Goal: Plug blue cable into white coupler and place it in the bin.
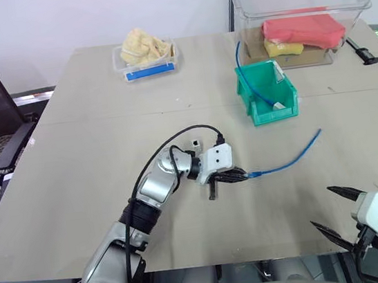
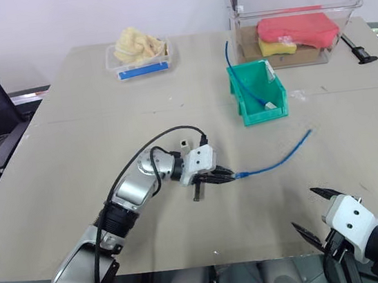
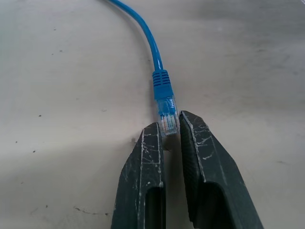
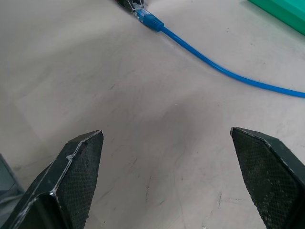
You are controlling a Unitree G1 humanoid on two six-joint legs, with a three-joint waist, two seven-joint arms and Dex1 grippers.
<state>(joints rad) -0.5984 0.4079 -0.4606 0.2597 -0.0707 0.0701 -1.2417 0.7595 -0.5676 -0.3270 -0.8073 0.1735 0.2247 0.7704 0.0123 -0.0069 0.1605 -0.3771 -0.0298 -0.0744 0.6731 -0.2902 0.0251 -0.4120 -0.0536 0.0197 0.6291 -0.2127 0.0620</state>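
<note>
My left fingers (image 3: 167,143) pinched only the clear plug tip of the thin light-blue cable (image 1: 286,163); it could slip. Right fingers (image 4: 167,157) gaped empty near the desk's (image 1: 73,164) front edge.

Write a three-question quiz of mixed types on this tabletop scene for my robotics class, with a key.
1. True or false: the left gripper is shut on the blue cable at its plug.
2. The white coupler is: A) in the bin; B) on the table, beside the left wrist; C) in the right gripper.
3. Fill in: the right gripper's jaws are ____.

Key: 1 true; 2 B; 3 open.
</note>
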